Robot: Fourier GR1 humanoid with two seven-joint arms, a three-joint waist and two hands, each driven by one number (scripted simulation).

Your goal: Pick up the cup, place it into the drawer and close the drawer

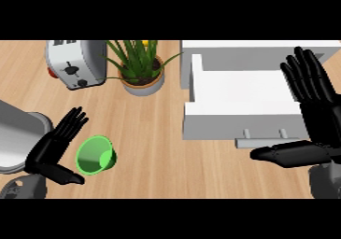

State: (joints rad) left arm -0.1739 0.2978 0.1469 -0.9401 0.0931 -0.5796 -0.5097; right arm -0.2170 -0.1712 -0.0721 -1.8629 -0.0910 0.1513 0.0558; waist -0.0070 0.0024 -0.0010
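The white drawer (242, 100) stood pulled out from its white cabinet (259, 49) at the right of the wooden bench (159, 140), its cavity open upward and its handle (269, 133) facing the robot; this arrangement appeared intended to let the cup be lowered in from above before the front was pushed shut; the green cup (97, 155) lay tipped on its side on the bench at lower left, its mouth turned toward the left hand (57, 147), well apart from the drawer; the left hand was wide, fingers straight and slanted up and to the right, thumb extended low toward the right beneath the cup; the cup sat just beside the fingers, in the gap between fingers and thumb, and whether any finger touched it could not be told; no finger curled round it, so the grasp was judged not yet made; the placement of the hand suggested an approach in which fingers and thumb would close on the cup's wall from either side; the right hand (317, 116) was also wide and held nothing, fingers straight and upright over the drawer's right edge, thumb pointing left near the handle; it was judged to be resting; a toaster (74, 63) and a potted plant (139, 65) stood at the far side of the bench, clear of the path from cup to drawer.
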